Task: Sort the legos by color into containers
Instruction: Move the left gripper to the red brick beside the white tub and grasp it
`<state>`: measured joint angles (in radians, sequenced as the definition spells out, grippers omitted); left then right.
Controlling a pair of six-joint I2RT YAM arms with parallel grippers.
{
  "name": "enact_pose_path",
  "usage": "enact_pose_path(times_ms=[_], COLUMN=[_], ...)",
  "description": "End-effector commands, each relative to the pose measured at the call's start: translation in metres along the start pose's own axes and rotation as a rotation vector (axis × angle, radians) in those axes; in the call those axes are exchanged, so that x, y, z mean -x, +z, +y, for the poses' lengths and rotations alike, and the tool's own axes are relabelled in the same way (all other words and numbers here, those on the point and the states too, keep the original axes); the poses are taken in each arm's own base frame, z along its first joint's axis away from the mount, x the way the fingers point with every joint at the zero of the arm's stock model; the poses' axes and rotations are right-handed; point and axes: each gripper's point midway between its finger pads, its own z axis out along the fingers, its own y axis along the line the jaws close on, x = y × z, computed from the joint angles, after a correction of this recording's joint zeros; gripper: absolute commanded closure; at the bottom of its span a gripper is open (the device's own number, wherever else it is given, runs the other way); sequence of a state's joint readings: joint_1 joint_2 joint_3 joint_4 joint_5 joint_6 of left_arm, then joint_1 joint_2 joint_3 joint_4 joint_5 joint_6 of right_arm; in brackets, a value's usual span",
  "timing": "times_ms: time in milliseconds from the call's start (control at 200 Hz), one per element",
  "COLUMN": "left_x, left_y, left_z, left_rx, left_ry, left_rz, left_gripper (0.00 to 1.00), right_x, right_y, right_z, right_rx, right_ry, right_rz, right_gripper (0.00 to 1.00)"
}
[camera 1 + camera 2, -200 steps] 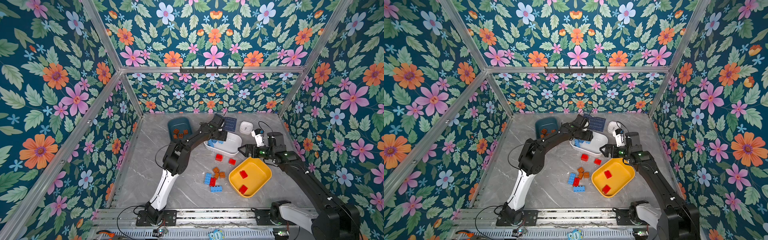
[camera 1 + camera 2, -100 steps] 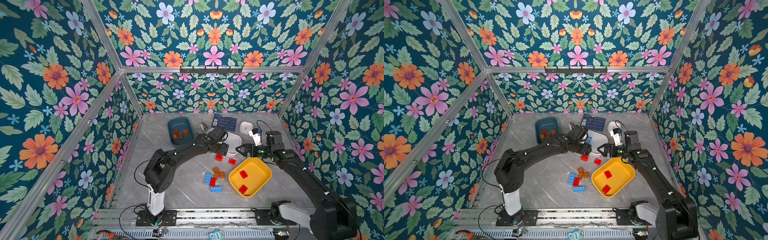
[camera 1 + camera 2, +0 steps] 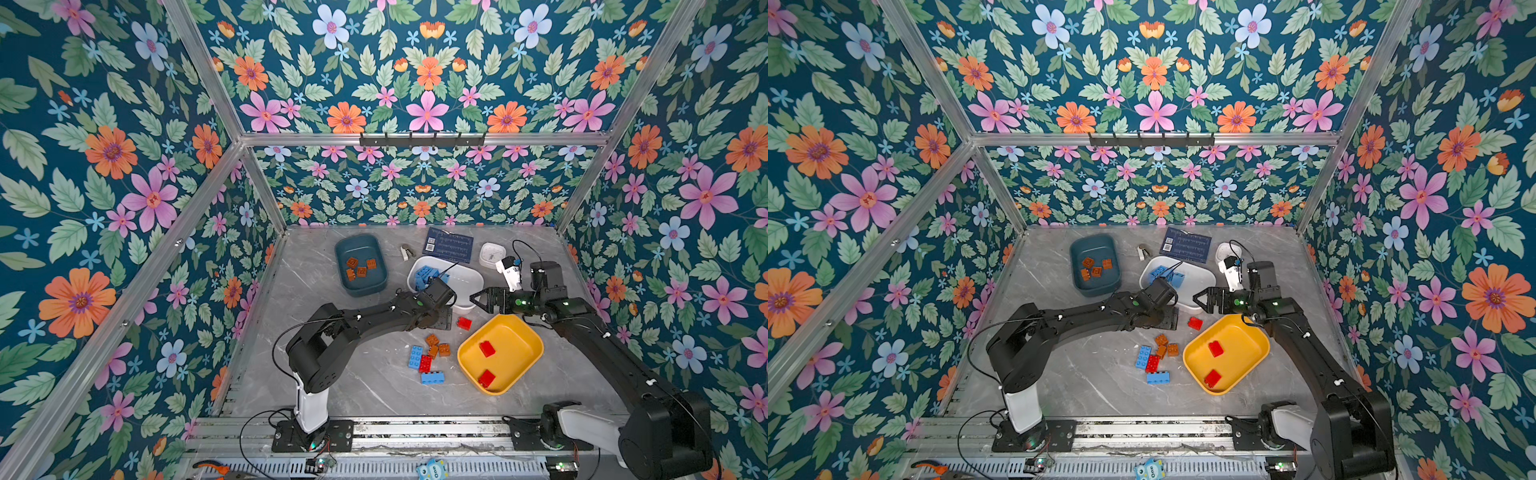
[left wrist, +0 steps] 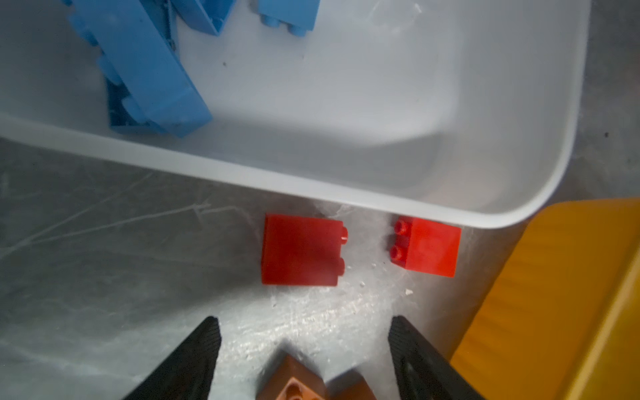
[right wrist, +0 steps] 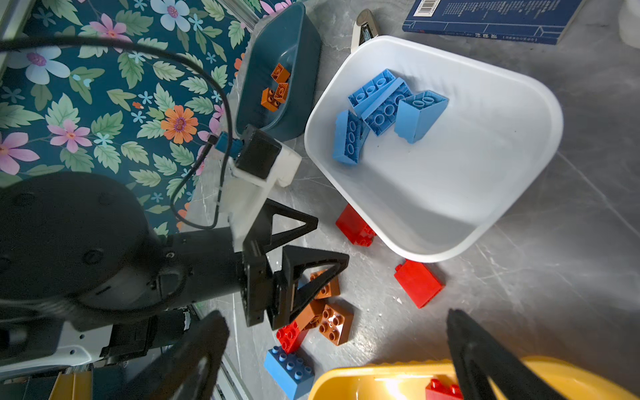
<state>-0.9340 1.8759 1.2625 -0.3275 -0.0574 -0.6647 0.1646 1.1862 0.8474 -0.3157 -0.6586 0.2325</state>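
Note:
My left gripper (image 3: 444,321) (image 4: 304,346) hangs open and empty over the table, just in front of the white tub (image 3: 467,280). Two loose red legos (image 4: 301,251) (image 4: 427,247) lie ahead of its fingers, and an orange-brown one (image 4: 294,381) lies below them. My right gripper (image 3: 477,298) (image 5: 337,346) is wide open and empty, between the white tub and the yellow tub (image 3: 517,345). Blue legos (image 3: 424,276) lie in the white tub, orange-brown ones (image 3: 360,268) in the teal tub (image 3: 361,249), and two red ones (image 3: 487,348) in the yellow tub.
A loose pile of blue (image 3: 414,357), red (image 3: 425,363) and orange-brown (image 3: 444,350) legos lies left of the yellow tub. A dark blue card (image 3: 448,245), a white clock (image 3: 492,254) and a small metal object (image 3: 407,251) sit at the back. Flowered walls close in three sides.
My left arm has drawn back from over the white tub toward the front, and its gripper now hangs over the table by the red legos. The right gripper has barely moved.

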Motion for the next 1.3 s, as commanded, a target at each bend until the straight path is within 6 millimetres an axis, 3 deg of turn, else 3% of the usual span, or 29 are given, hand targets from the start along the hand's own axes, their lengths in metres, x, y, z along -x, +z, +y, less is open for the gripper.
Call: enact_pose_path(times_ms=[0, 215, 480, 920, 1020, 1220, 1295], left_x=[0.010, 0.009, 0.004, -0.004, -0.003, 0.000, 0.004], left_y=[0.008, 0.024, 0.024, -0.005, -0.010, -0.019, -0.016], left_z=[0.004, 0.011, 0.036, 0.072, 0.066, 0.030, 0.026], left_rx=[0.035, 0.089, 0.203, 0.296, 0.272, 0.133, 0.136], left_ry=[-0.031, -0.023, 0.012, 0.056, 0.049, 0.045, 0.062], left_rz=[-0.051, -0.053, -0.054, -0.036, -0.029, -0.021, -0.028], left_gripper=[0.21, 0.22, 0.23, 0.23, 0.23, 0.24, 0.24], right_x=[0.002, 0.000, -0.001, 0.001, 0.002, 0.001, 0.001], right_y=[0.000, 0.000, -0.001, -0.001, -0.001, -0.003, -0.002], right_z=[0.003, 0.002, 0.003, 0.005, 0.005, 0.005, 0.004], right_rx=[0.016, 0.014, 0.011, 0.020, 0.020, 0.010, 0.011], right_ry=[-0.008, -0.007, -0.010, -0.007, -0.008, -0.012, -0.009], right_rz=[-0.009, -0.006, -0.003, -0.001, -0.002, -0.002, -0.001], right_gripper=[0.01, 0.01, 0.01, 0.01, 0.01, 0.01, 0.01])
